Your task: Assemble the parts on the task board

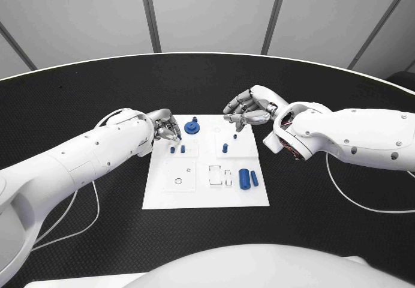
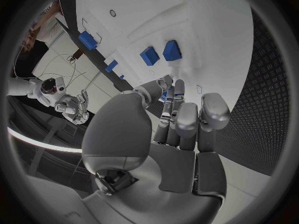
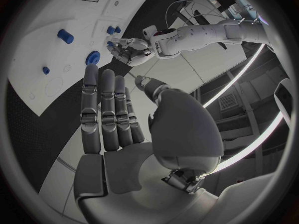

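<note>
Board: the white board [image 1: 204,195] lies mid-table.
Done: small blue pegs [image 1: 225,147] stand near its centre; a blue gear [image 1: 192,127] sits at 12 o'clock.
Left to do: two blue cylinders [image 1: 248,179] lie loose at 4 o'clock.
My left hand [image 1: 164,133]: at 10 o'clock, fingers curled over a peg; grip unclear.
My right hand [image 1: 246,108]: at 1 o'clock, fingers straight, holding nothing.

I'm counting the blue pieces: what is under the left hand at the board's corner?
Two small blue pieces stand on the white board beside the left hand. Its fingers cover the corner itself, so anything beneath them cannot be seen.
</note>
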Available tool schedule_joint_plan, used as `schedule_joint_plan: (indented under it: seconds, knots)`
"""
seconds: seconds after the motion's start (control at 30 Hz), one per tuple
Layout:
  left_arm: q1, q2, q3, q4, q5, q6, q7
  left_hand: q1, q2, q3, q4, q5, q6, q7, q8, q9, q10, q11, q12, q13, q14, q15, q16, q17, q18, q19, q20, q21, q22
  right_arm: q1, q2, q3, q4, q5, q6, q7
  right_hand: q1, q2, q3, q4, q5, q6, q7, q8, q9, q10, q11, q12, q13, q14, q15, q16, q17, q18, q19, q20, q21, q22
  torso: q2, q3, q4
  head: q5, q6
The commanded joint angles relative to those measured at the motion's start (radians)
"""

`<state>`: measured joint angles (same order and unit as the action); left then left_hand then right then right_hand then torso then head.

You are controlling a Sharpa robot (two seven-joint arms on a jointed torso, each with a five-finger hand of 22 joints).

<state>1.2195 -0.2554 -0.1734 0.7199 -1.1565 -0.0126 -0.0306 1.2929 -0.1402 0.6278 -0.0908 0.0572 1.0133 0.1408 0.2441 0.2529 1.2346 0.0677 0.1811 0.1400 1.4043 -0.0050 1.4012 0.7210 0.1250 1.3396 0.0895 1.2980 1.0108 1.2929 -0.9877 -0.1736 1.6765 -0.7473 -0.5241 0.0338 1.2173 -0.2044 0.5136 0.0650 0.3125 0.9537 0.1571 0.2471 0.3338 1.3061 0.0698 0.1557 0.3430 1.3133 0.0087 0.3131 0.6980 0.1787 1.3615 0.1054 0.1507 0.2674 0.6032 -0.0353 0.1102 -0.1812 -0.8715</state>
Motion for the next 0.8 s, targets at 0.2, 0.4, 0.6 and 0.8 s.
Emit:
schedule_joint_plan:
  seconds: [0.2,0.4,0.6,0.8]
  knots:
    - [0.000,0.004,0.000,-0.002,0.000,0.001,0.001,0.001,0.007,0.001,-0.006,-0.005,-0.001,0.004,0.002,0.001,0.003,0.001,-0.005,0.001,-0.001,-0.004,-0.006,-0.001,-0.017,0.004,0.002,0.006,0.000,0.000,-0.001,0.000,0.001,0.000,0.000,0.000,0.007,0.004,0.006,0.000,0.005,-0.002,-0.002,0.005,0.002,-0.006,0.002,0.005,0.001,0.001,-0.002,-0.006,0.001,0.002,0.002,0.001,0.006,-0.001,0.001,0.0000,-0.0005,-0.001,-0.001]
    - [0.000,0.006,0.000,-0.004,0.000,0.001,0.001,0.000,0.007,0.001,-0.007,-0.005,-0.001,0.004,0.002,0.002,0.002,0.001,-0.005,0.001,-0.001,-0.004,-0.006,-0.002,-0.017,0.004,0.002,0.006,0.000,0.000,0.000,0.000,0.001,0.000,0.000,0.000,0.007,0.004,0.006,0.000,0.005,-0.002,-0.002,0.005,0.002,-0.006,0.002,0.005,0.001,0.001,-0.002,-0.006,0.001,0.002,0.002,0.001,0.006,-0.001,0.000,0.0002,-0.0002,-0.003,-0.001]
    - [0.000,0.006,0.000,-0.005,0.000,0.004,-0.002,0.001,0.008,0.001,-0.007,-0.005,-0.001,0.004,0.002,0.002,0.002,0.001,-0.005,0.001,-0.001,-0.004,-0.007,-0.003,-0.017,0.004,0.002,0.005,0.000,0.000,0.000,0.000,0.001,0.000,0.000,0.000,0.007,0.004,0.006,0.000,0.005,-0.002,-0.002,0.005,0.002,-0.006,0.002,0.005,0.001,0.001,-0.002,-0.006,0.001,0.002,0.002,0.001,0.006,-0.001,-0.001,0.0002,-0.0003,-0.004,-0.001]
    - [0.000,0.006,0.000,-0.008,0.000,0.008,-0.007,0.001,0.008,0.001,-0.007,-0.005,-0.001,0.004,0.002,0.002,0.002,0.001,-0.005,0.001,-0.001,-0.004,-0.007,-0.003,-0.017,0.004,0.002,0.005,0.000,0.000,-0.001,0.000,0.001,0.000,0.000,0.000,0.007,0.004,0.006,0.000,0.005,-0.002,-0.002,0.005,0.002,-0.006,0.002,0.005,0.001,0.001,-0.002,-0.006,0.001,0.002,0.002,0.001,0.006,-0.001,0.000,0.0005,0.0002,-0.004,-0.001]
